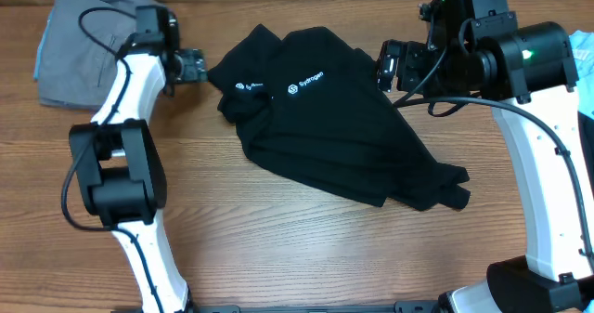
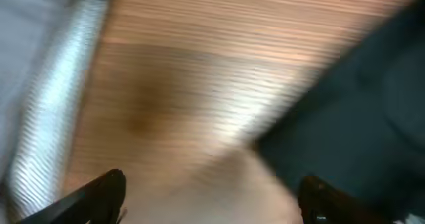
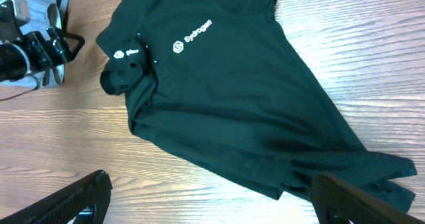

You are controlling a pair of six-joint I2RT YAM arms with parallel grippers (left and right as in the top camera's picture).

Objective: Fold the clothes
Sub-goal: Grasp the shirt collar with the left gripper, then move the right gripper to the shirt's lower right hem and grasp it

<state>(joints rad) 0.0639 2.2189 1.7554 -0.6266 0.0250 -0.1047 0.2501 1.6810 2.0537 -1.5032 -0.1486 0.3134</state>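
A black polo shirt [image 1: 325, 118] with white logos lies crumpled and spread on the wooden table; it also shows in the right wrist view [image 3: 232, 98]. My left gripper [image 1: 195, 64] is open and empty just left of the shirt's collar end. Its wrist view is blurred, with fingers [image 2: 212, 181] apart over bare wood and the black shirt [image 2: 358, 104] to the right. My right gripper [image 1: 388, 64] is open and empty above the shirt's upper right edge. Its fingers [image 3: 211, 179] are wide apart above the shirt's lower hem.
A grey garment [image 1: 83, 34] lies folded flat at the table's back left, next to the left arm; it also shows in the left wrist view [image 2: 40, 84]. A light blue item [image 1: 585, 48] shows at the right edge. Bare wood runs along the front.
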